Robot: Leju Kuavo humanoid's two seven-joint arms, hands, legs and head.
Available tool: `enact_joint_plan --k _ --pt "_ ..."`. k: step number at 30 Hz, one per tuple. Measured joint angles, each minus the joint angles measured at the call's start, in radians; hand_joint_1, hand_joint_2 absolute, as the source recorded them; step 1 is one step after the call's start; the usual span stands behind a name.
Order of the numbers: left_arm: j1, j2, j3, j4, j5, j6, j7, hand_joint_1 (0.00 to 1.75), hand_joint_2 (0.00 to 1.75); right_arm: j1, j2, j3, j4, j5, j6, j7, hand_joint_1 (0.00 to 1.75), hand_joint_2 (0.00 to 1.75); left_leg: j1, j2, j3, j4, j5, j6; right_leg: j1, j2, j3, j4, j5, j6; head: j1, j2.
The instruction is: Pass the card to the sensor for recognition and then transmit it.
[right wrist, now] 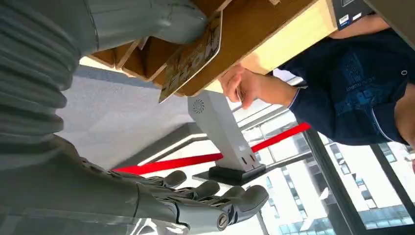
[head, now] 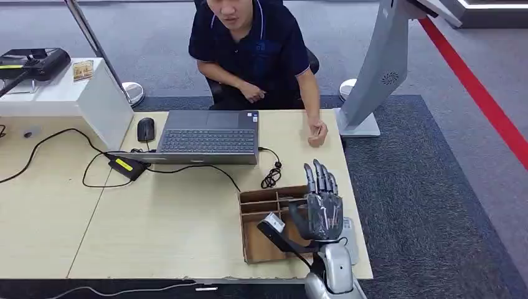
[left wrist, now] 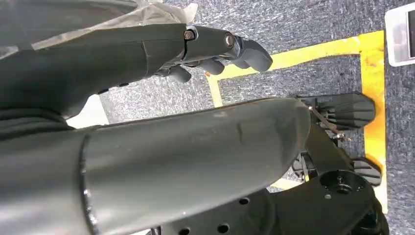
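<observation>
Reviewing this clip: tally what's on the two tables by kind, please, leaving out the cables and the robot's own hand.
Laptop: 1
Mouse: 1
Power adapter: 1
Cardboard divider box: 1
Card: 1
White stand: 1
Black device: 1
Person's hand: 1
Grey device: 1
Total: 9

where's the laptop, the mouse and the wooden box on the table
laptop (head: 208, 140), head view, on its keyboard
mouse (head: 146, 129), head view, on its back
wooden box (head: 254, 246), head view, on the bare floor of its near compartment
</observation>
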Motion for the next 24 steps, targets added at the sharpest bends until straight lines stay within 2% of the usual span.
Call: enact_joint_plan --k 9,15,19,22,23,24 --pt "0.0 0.0 0.0 0.0 0.0 0.0 0.0 0.0 0.0 0.0 0.0 0.003 0.001 -0.004 0.0 0.0 0.45 1.75 0.0 0.0 0.0 0.0 0.0 0.0 0.0 0.0 0.0 0.0 0.0 0.0 0.0 0.0" --pt "0.0 0.0 0.0 0.0 0.004 0.004 -0.002 0.0 0.0 0.002 0.0 0.005 0.002 -0.003 0.0 0.004 0.44 1.75 0.0 0.0 0.0 0.0 0.0 0.0 0.0 0.0 0.0 0.0 0.0 0.0 0.0 0.0" --pt "0.0 0.0 0.001 0.0 0.006 0.004 -0.002 0.0 0.0 0.003 -0.007 0.015 0.003 -0.013 0.0 0.032 0.44 1.75 0.0 0.0 0.0 0.0 0.0 0.0 0.0 0.0 0.0 0.0 0.0 0.0 0.0 0.0" --pt "0.0 0.0 0.002 0.0 0.008 0.005 -0.002 0.0 0.0 0.01 -0.013 0.019 0.008 -0.014 0.0 0.04 0.54 1.75 0.0 0.0 0.0 0.0 0.0 0.0 0.0 0.0 0.0 0.0 0.0 0.0 0.0 0.0" --pt "0.0 0.0 0.002 0.0 0.008 0.005 -0.002 0.0 0.0 0.012 -0.014 0.02 0.008 -0.014 0.0 0.04 0.68 1.75 0.0 0.0 0.0 0.0 0.0 0.0 0.0 0.0 0.0 0.0 0.0 0.0 0.0 0.0" --pt "0.0 0.0 0.002 0.0 0.008 0.005 -0.002 0.0 0.0 0.014 -0.016 0.02 0.008 -0.014 0.0 0.04 0.68 1.75 0.0 0.0 0.0 0.0 0.0 0.0 0.0 0.0 0.0 0.0 0.0 0.0 0.0 0.0"
